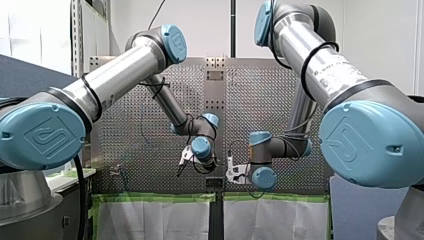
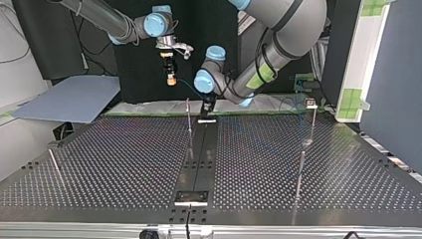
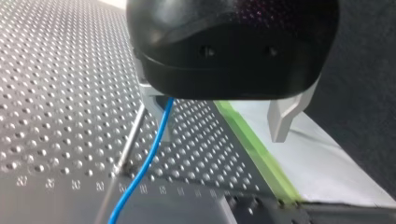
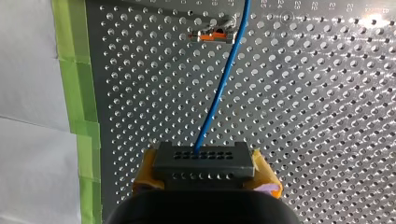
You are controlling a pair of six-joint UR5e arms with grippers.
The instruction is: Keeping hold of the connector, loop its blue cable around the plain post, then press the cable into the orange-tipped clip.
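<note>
Item: connector (image 4: 205, 161), clamped in my right hand (image 2: 170, 77), upper centre-left of the top view; cable (image 3: 144, 158) loose between my left hand's (image 3: 219, 135) parted fingers (image 3: 280, 119) beside the post (image 3: 130, 140); risk, I judge: ungripped, it slips off the post and misses the clip (image 4: 212, 35).

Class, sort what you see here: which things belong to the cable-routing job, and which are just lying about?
Part of the job:
connector, held in my right gripper
blue cable
plain post
orange-tipped clip
my left gripper, open, with the cable by one finger

Just lying about:
grey sheet
green tape
another post at the top view's right
</note>
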